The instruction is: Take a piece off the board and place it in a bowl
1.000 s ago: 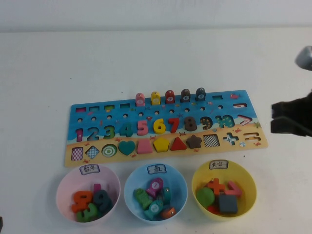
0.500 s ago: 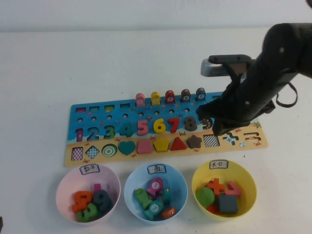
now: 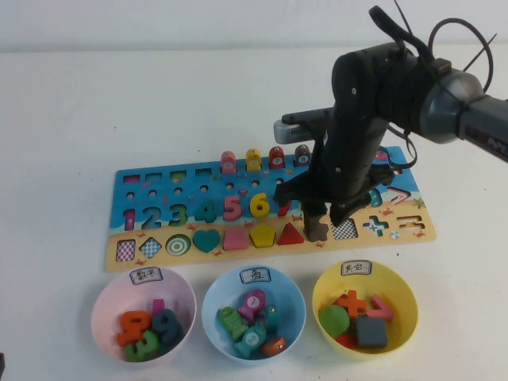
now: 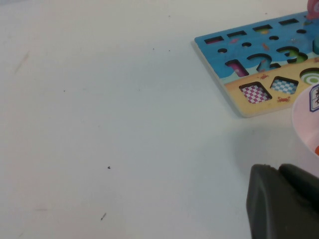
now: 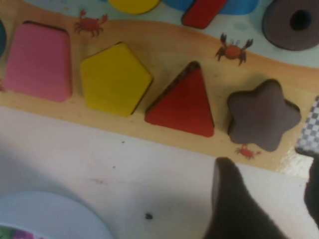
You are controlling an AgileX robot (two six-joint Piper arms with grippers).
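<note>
Right arm (image 3: 373, 103): a dark, jointed arm reaching in from the robot's right side, its wrist bent so that the right gripper (image 3: 325, 221) points steeply downward, low over the scene. The fingers (image 5: 234, 204) of this gripper are spread apart with a clear gap between them and nothing held; in the right wrist view one dark finger rises from the lower edge and the other shows only as a sliver at the frame's side. Left gripper (image 4: 284, 201): visible as a dark housing in the corner of the left wrist view and a small dark piece at the lower-left edge of the high view, well above the tabletop (image 4: 109, 124).
</note>
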